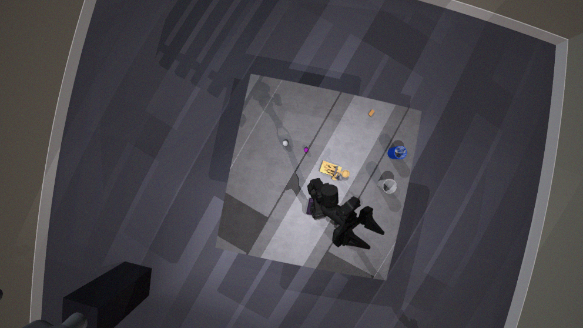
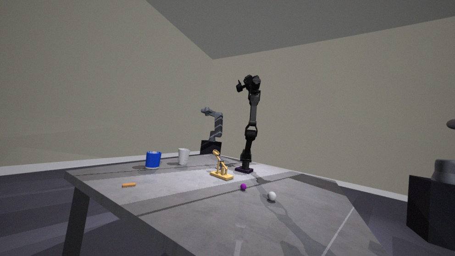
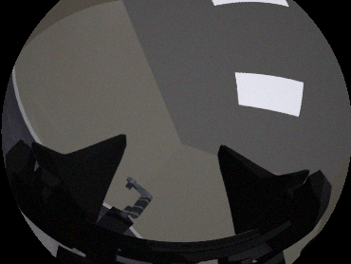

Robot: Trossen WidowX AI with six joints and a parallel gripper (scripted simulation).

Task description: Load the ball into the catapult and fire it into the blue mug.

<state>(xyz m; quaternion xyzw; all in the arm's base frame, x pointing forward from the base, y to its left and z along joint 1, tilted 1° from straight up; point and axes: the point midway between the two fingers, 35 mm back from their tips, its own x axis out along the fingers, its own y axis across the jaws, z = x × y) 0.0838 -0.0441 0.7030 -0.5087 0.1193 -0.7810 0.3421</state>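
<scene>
The yellow catapult (image 1: 325,167) (image 2: 221,175) stands on the table beside the arm's base, its throwing arm raised and its round cup end toward the white cup's side. The blue mug (image 1: 392,153) (image 2: 152,160) stands upright near the table's edge. A small purple ball (image 1: 305,150) (image 2: 243,186) and a larger white ball (image 1: 285,143) (image 2: 271,196) lie apart on the table, away from the catapult. My gripper (image 1: 376,240) (image 3: 174,144) is open and empty, held high above the table and facing away from these things, toward the walls and ceiling.
A white cup (image 1: 389,186) (image 2: 183,156) stands near the blue mug. A small orange block (image 1: 371,112) (image 2: 128,185) lies near another edge of the table. A second, grey arm (image 2: 218,124) (image 3: 141,201) stands on a dark block beyond the table.
</scene>
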